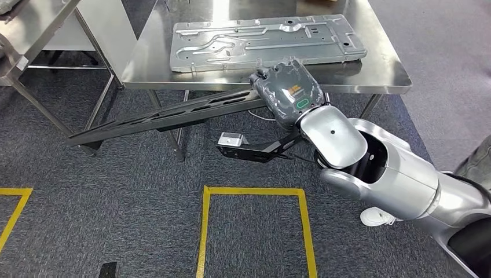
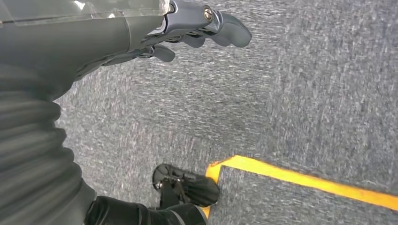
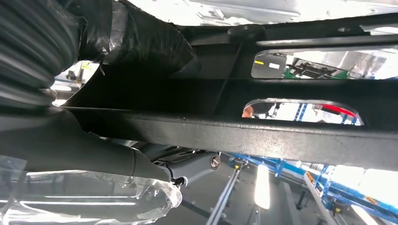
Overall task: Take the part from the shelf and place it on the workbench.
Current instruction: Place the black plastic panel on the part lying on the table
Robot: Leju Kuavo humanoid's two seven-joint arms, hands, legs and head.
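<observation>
My right hand (image 1: 286, 90) grips one end of a long black slotted bar (image 1: 162, 116), the part, at the front edge of the steel workbench (image 1: 370, 75). The bar slants down and to the left, in front of and below the bench top. Its far end hangs near a table leg. In the right wrist view the bar (image 3: 263, 133) crosses the picture, with my thumb (image 3: 141, 42) wrapped over it. My left hand (image 2: 202, 26) hangs over grey carpet with its fingers apart and nothing in it.
A large grey stamped metal panel (image 1: 266, 40) covers most of the workbench top. A second steel table (image 1: 35, 29) stands at the far left. Yellow tape (image 1: 255, 191) marks boxes on the carpet. A person's white shoe (image 1: 376, 217) and trouser leg (image 1: 476, 165) are at the right.
</observation>
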